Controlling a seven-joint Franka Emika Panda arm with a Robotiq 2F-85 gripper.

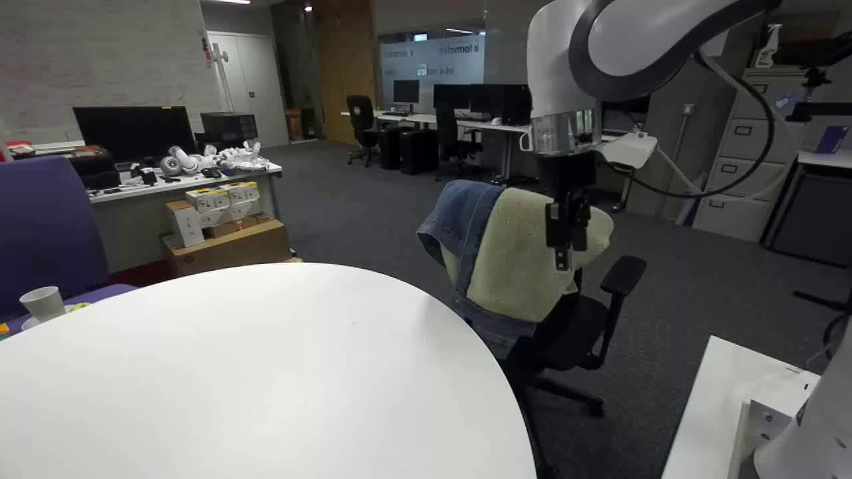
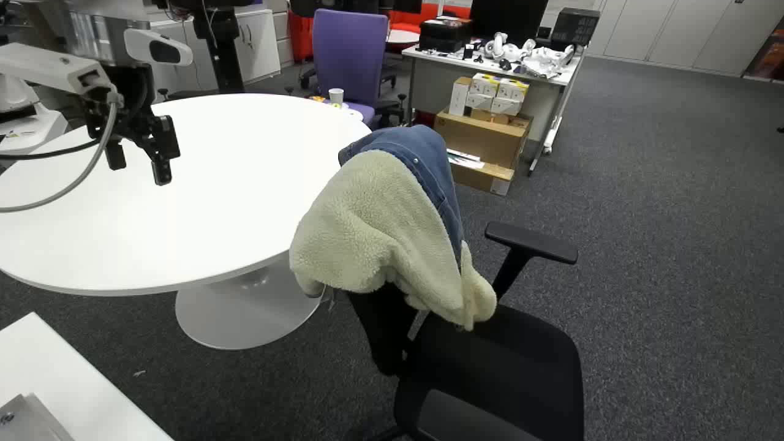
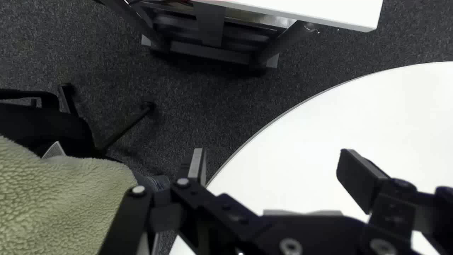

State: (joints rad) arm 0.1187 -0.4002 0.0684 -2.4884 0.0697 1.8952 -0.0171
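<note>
My gripper (image 3: 271, 150) is open, with nothing between its fingers. It points down, above the edge of a round white table (image 3: 389, 120) in the wrist view. The gripper also shows in both exterior views (image 1: 566, 246) (image 2: 141, 170), raised and touching nothing. A blue denim jacket with cream fleece lining (image 1: 516, 259) hangs over the back of a black office chair (image 2: 508, 361) beside the table. The fleece also shows at the lower left of the wrist view (image 3: 60, 209). The jacket's sleeves cannot be made out.
A purple chair (image 2: 349, 55) with a white cup (image 2: 335, 97) on it stands across the table. A desk (image 2: 422, 58) with boxes (image 2: 484, 138) below is behind. A white robot stand (image 1: 725, 392) is near the table. The chair's armrest (image 1: 624, 275) sticks up.
</note>
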